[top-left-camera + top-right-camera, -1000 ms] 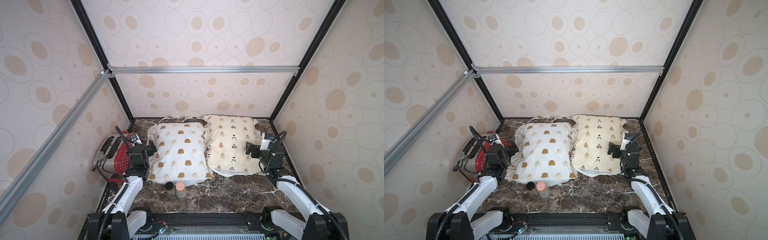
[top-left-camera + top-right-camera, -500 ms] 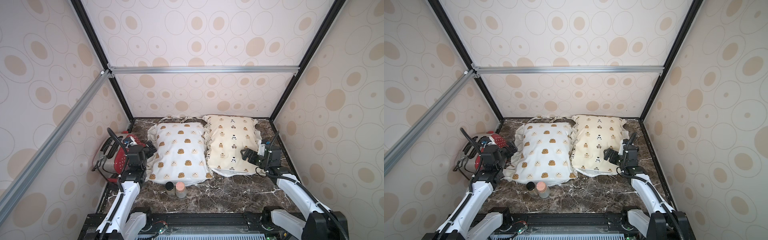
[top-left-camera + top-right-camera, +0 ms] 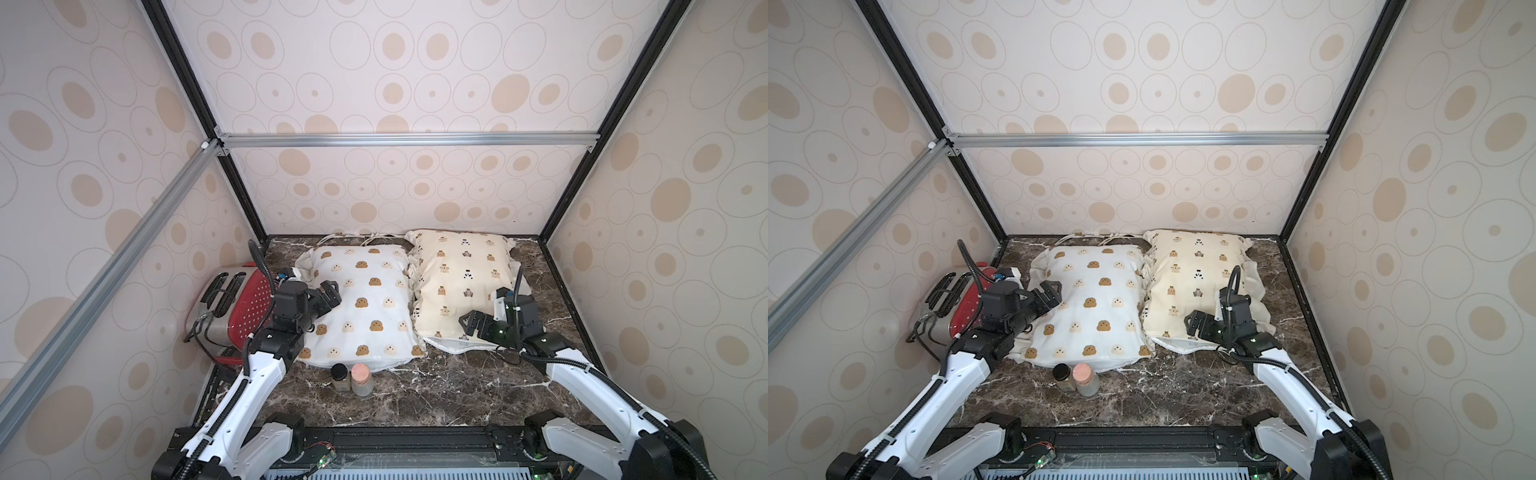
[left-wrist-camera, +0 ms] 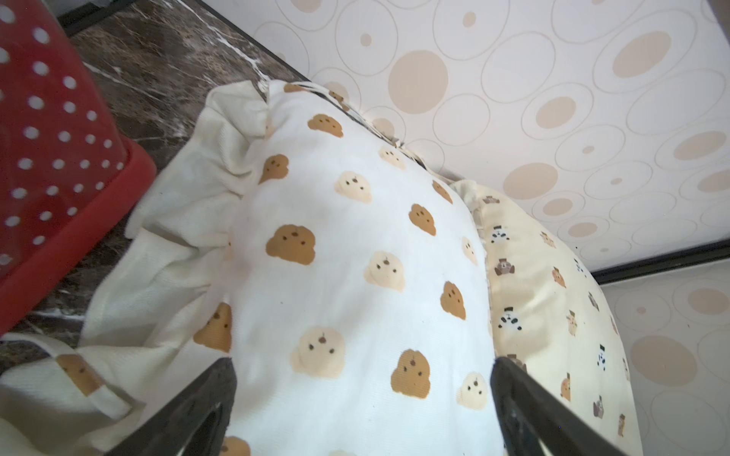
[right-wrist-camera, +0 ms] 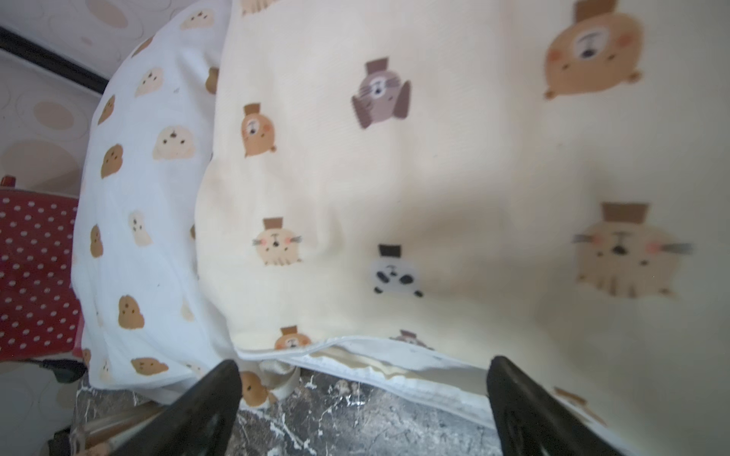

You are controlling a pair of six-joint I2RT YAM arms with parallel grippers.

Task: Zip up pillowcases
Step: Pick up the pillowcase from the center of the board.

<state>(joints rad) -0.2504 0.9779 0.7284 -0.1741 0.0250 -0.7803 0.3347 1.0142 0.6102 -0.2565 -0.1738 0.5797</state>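
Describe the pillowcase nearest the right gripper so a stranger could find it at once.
On the marble table, two stuffed pillowcases lie side by side. The cream-yellow pillowcase is the one farther from the red toaster. Small bears and pandas distinguish it from the white pillowcase with brown blobs.

White pillowcase (image 3: 368, 309) ruffle partly behind left arm (image 3: 259, 372)

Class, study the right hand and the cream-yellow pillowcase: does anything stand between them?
Nothing visible does. The right hand, open, directly faces the near edge of the cream-yellow pillowcase; the two jars stand aside, in front of the white pillowcase.
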